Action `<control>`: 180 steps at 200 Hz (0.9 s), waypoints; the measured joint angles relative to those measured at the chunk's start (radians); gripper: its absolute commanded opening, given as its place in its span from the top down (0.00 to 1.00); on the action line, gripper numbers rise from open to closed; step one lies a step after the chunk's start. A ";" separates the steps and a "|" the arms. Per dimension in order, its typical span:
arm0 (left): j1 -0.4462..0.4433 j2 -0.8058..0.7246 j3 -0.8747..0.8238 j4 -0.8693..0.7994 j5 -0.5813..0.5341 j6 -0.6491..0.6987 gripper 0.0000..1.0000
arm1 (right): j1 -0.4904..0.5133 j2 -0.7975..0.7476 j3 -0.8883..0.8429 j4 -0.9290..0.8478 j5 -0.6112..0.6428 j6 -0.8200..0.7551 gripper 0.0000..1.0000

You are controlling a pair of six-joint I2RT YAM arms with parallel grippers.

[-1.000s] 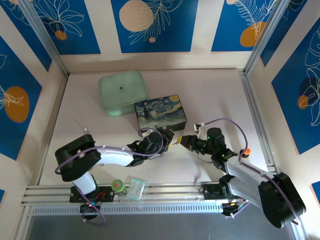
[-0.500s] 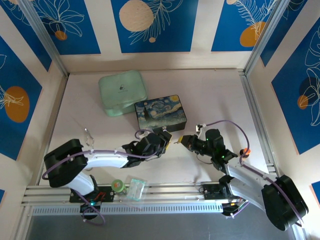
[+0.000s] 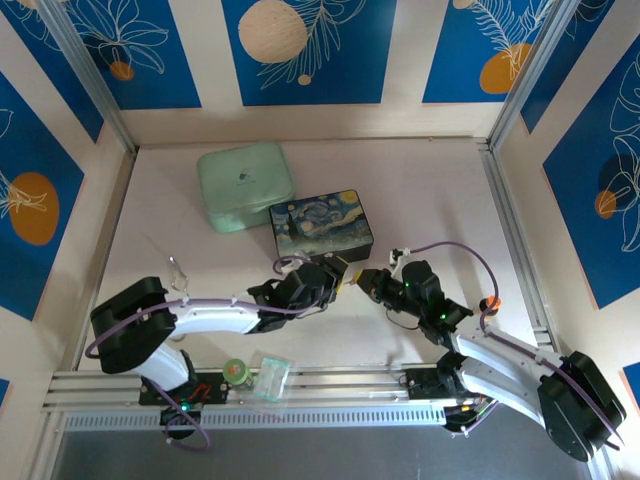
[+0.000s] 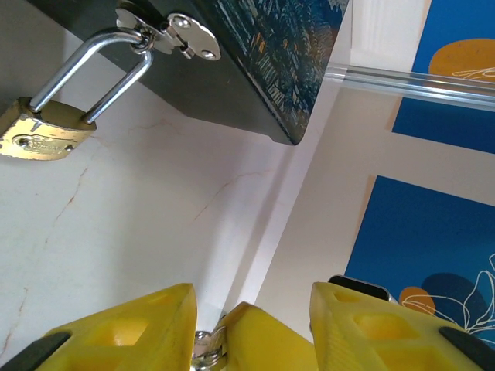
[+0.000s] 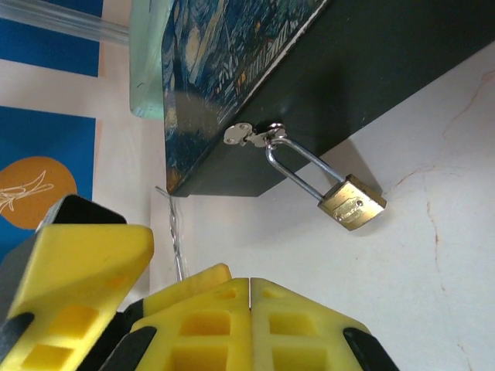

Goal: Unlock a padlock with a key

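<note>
The brass padlock (image 4: 42,133) (image 5: 352,202) hangs by its silvery shackle from the latch (image 4: 172,35) of the starry-night box (image 3: 322,222), its body resting on the table. My left gripper (image 3: 335,280) (image 4: 251,295) is open just in front of the box. Between its fingers sits the tip of my right gripper (image 3: 366,282) (image 5: 249,282), which is shut. A silvery bit of the key (image 4: 203,348) sticks out beside that tip, against my left finger (image 4: 131,332). In the right wrist view the key is hidden. Both grippers are a short way from the padlock.
A mint-green case (image 3: 245,185) lies behind the box. A thin silvery wire loop (image 3: 178,268) (image 5: 176,232) lies on the table to the left. A green-capped item (image 3: 236,372) and a clear packet (image 3: 270,378) rest on the front rail.
The left arm has stretched out low. Both grippers have closed in on each other, and the right tip now sits between the left fingers.
</note>
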 measured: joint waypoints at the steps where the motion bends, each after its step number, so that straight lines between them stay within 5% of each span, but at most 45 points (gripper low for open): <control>1: 0.000 0.000 0.000 0.000 0.000 0.000 0.58 | 0.000 0.000 0.000 0.000 0.001 0.001 1.00; 79: -0.002 0.014 0.008 -0.038 0.005 -0.001 0.55 | 0.020 -0.038 0.000 0.008 0.071 0.013 1.00; 124: -0.009 0.019 0.020 -0.031 0.003 0.003 0.75 | 0.041 -0.023 0.009 0.001 0.093 0.013 1.00; 180: -0.009 0.019 0.020 -0.038 0.003 -0.002 0.88 | 0.046 -0.023 0.012 0.009 0.113 0.013 1.00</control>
